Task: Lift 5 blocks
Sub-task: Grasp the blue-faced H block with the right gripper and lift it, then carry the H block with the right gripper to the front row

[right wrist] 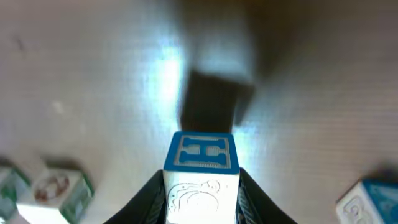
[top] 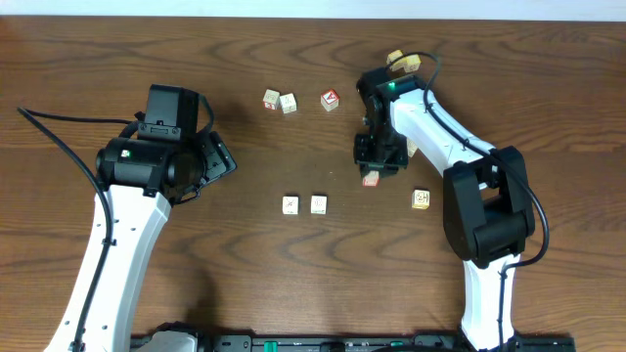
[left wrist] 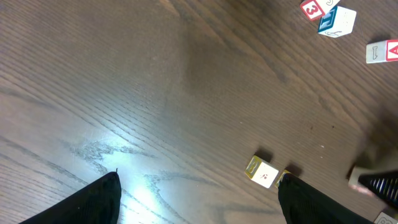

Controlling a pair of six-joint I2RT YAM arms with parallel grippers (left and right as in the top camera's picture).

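My right gripper (top: 378,156) is shut on one block (top: 371,179). In the right wrist view this block (right wrist: 201,180) sits between the dark fingers (right wrist: 144,202), white with a blue-framed face, its shadow on the wood beyond it. Other cream blocks lie around: a pair (top: 271,99) (top: 289,103) at the back, a pair (top: 290,204) (top: 319,204) in the middle, and one (top: 422,198) to the right. My left gripper (top: 220,156) stands open over bare wood at the left, holding nothing. In the left wrist view a cream block (left wrist: 261,172) lies beside its right finger (left wrist: 311,202).
A red-faced cube (top: 330,100) lies at the back centre. Yellow cubes (top: 396,59) sit near the far edge beside the right arm's cable. More cubes (right wrist: 56,190) (right wrist: 367,199) flank the held block in the right wrist view.
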